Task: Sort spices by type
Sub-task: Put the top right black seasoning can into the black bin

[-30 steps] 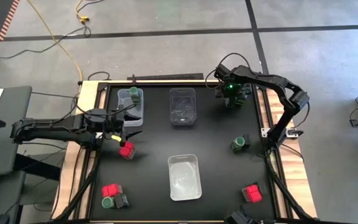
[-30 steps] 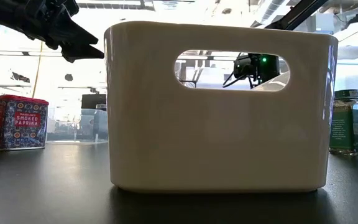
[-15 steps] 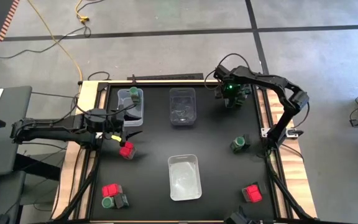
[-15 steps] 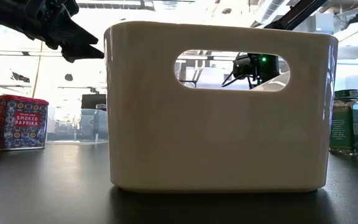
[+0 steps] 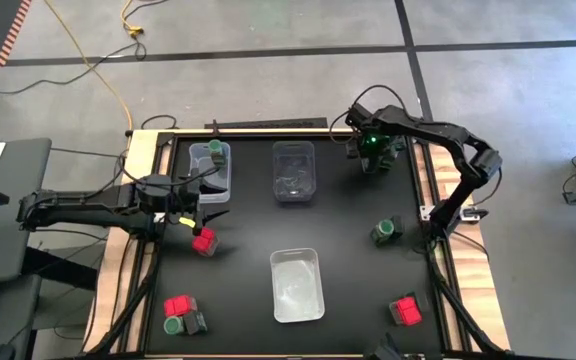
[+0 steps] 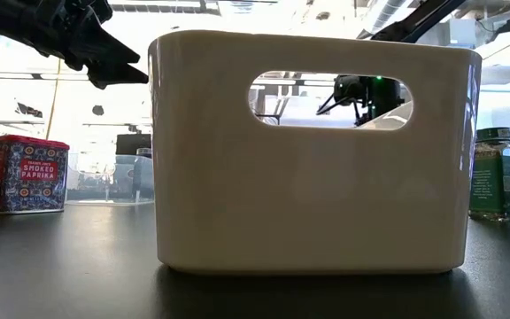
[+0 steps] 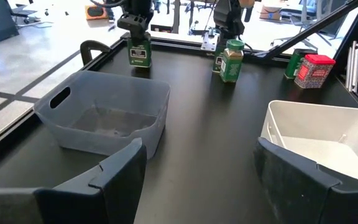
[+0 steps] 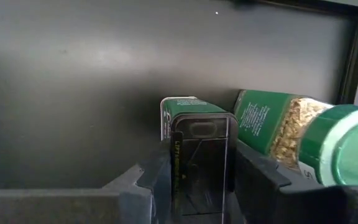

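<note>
Dark green, the small box (image 8: pixel 199 155) sits between the fingers of the right gripper (image 5: pixel 373 160) at about one o'clock on the black table (image 5: pixel 348 250), clamped on both sides, with a green-lidded jar (image 8: pixel 303 140) just beside it (leaning, lid toward the wrist camera). The left gripper (image 5: pixel 211 205) waits at nine o'clock, fingers spread wide and empty, above a red tin (image 5: pixel 203 241). Another jar (image 5: pixel 218 152) lies in the clear bin (image 5: pixel 211 178) at eleven o'clock; the remaining jars, tins and boxes stand scattered near three, five and seven o'clock.
</note>
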